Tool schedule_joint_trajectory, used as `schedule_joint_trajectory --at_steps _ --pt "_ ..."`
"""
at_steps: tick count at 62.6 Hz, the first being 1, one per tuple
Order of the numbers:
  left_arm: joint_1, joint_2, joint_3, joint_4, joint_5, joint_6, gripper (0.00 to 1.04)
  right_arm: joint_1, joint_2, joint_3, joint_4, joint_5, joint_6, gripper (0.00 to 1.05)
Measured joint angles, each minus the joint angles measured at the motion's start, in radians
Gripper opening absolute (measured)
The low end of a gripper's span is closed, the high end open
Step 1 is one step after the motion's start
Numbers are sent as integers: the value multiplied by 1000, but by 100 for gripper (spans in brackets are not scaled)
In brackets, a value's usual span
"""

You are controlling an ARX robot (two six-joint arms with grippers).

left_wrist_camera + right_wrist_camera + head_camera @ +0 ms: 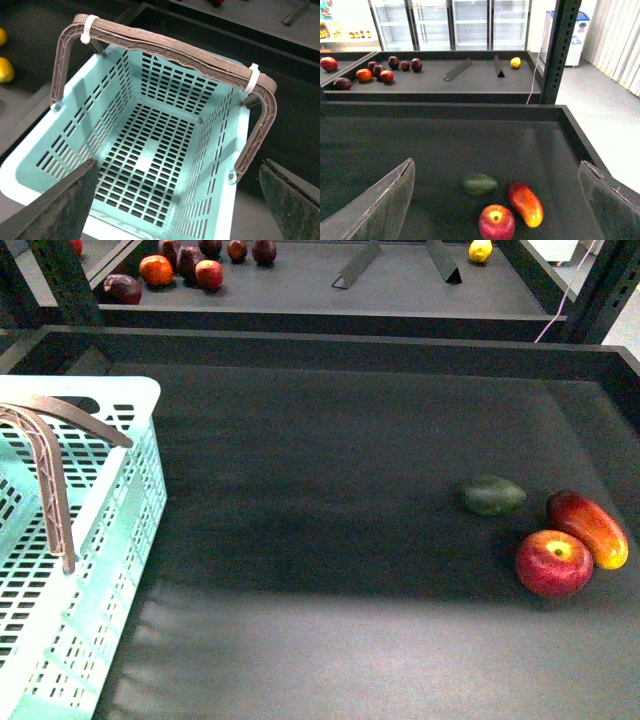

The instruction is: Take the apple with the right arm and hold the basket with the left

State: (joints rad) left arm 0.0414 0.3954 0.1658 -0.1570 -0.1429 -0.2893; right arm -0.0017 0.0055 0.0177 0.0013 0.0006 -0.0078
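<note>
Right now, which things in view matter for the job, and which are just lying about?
For the job: apple, basket.
Lying about: mango, dark green fruit, red fruits on the far shelf, yellow fruit there too.

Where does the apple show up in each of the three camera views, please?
Front view: the apple sits low on the right, beside the mango.
Left wrist view: not in it; this view shows mainly the basket.
Right wrist view: the apple lies close to the camera, again beside the mango.
Shared landmark: the green fruit just beyond both, seen in the front and right wrist views.
</note>
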Motion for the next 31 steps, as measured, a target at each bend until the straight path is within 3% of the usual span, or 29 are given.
schedule_joint_trajectory --at_steps 15,22,31 --pt "103 411 156 228 222 -301 98 0 0 0 0 0 0 96" --pt "155 681 241 340 276 -497 98 0 0 0 0 0 0 96" --pt "154 927 347 423 293 -722 98 0 0 0 0 -1 0 96"
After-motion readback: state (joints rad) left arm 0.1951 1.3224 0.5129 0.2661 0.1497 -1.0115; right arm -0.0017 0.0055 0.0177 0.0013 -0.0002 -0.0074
